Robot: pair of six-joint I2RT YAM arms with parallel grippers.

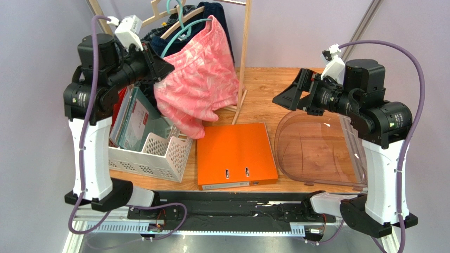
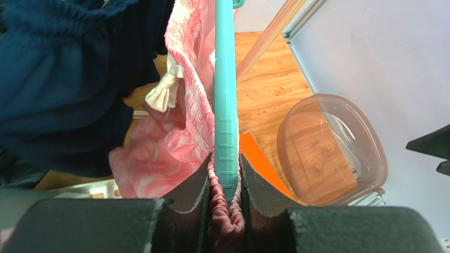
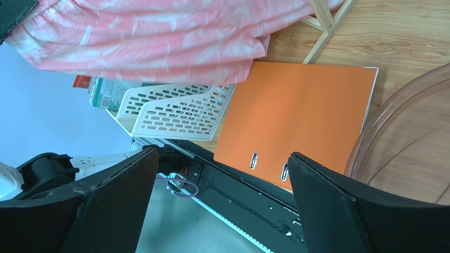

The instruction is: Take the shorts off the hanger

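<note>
The pink shorts (image 1: 198,79) with a white leafy pattern hang from the teal hanger (image 1: 182,31) on the wooden rack at the back left. My left gripper (image 1: 161,66) is at the left end of the waistband. In the left wrist view it (image 2: 226,179) is shut on the gathered waistband (image 2: 200,116) and on the hanger's bar (image 2: 225,95) together. My right gripper (image 1: 288,97) is open and empty, held in the air to the right of the shorts. In the right wrist view it (image 3: 222,158) is wide open, with the shorts (image 3: 158,37) along the top of the frame.
Dark navy shorts (image 1: 216,13) and a pale wooden hanger (image 1: 179,21) hang behind on the rack, whose pole (image 1: 244,52) stands right of the shorts. A white file tray (image 1: 153,153), an orange binder (image 1: 235,155) and a clear plastic container (image 1: 317,147) lie below.
</note>
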